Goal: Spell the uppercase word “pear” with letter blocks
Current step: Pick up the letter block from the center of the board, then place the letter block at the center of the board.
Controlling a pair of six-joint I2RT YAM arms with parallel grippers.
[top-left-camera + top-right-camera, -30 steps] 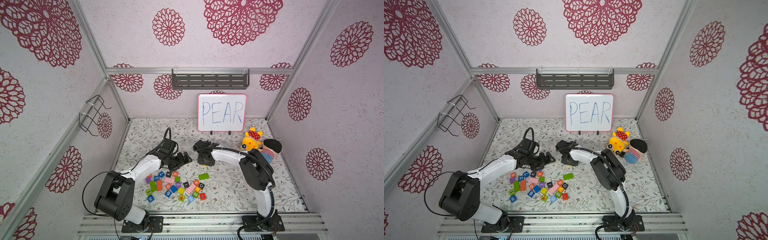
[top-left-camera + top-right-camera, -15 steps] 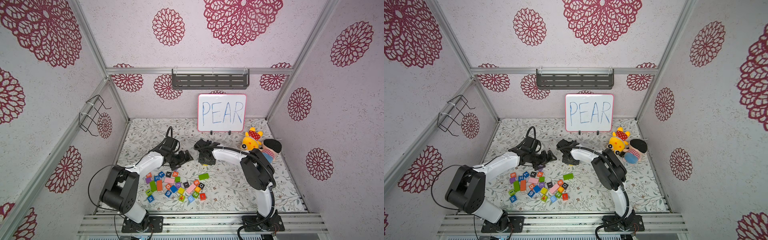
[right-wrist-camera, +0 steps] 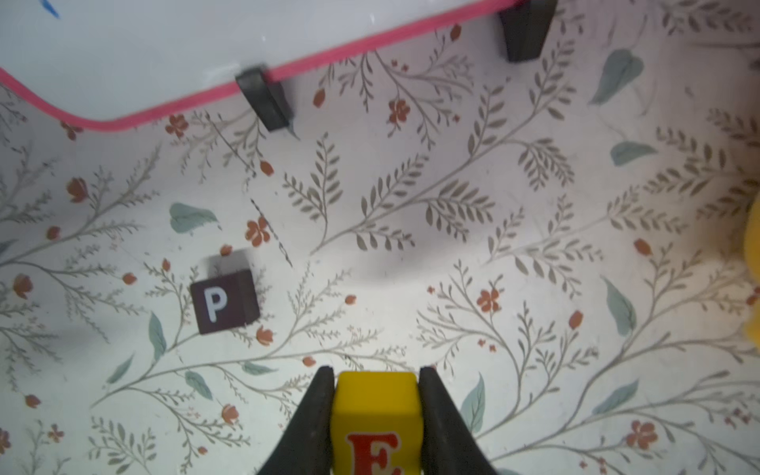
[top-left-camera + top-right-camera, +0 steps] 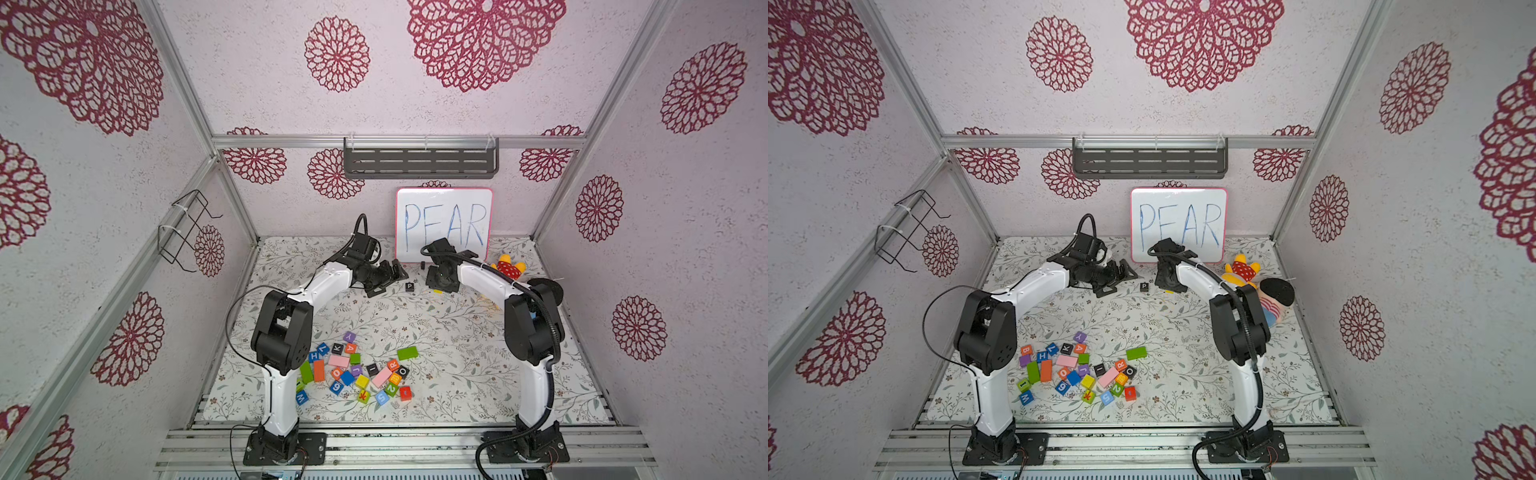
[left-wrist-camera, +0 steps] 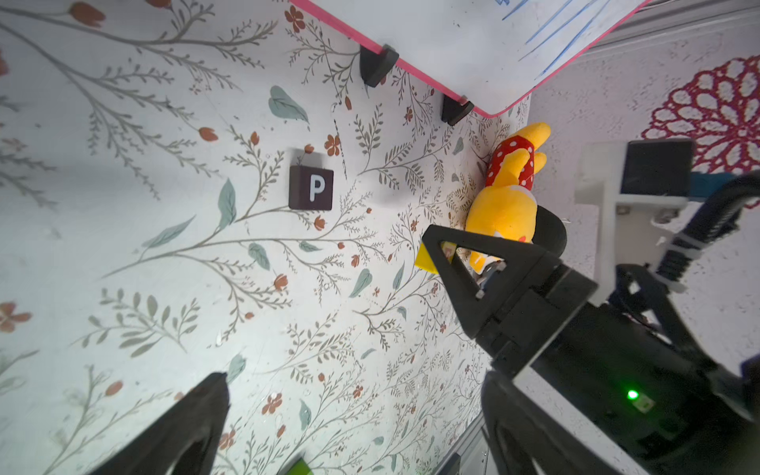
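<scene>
Nearest, on the left half of the floral surface (image 4: 457, 353), lies the loose pile of coloured blocks (image 4: 353, 370). Two of the wanted letters sit in it: the orange-red A cube (image 4: 351, 348) at its far edge and the orange-red R cube (image 4: 392, 365) towards its right, each hemmed in by neighbours.

Farther back, well apart from the pile, the black P cube (image 3: 224, 301) rests alone, letter up. Just to its right, the right hand (image 3: 375, 374) is closed on the yellow E cube (image 3: 376, 419), one finger flat on each of two opposite side faces and the red letter on top. Whether the cube touches the surface I cannot tell.

These cubes look small, rigid and light, so a modest squeeze should do. Their painted faces are probably a little slick, which argues for a square grip on parallel sides, low enough that the cube cannot pivot (corners would likely let it twist).

Left of the P, the left hand (image 4: 390, 279) is spread wide and holds nothing.

Farthest stands the whiteboard (image 4: 444, 224) reading PEAR, with a plush toy (image 4: 509, 268) to its right.
</scene>
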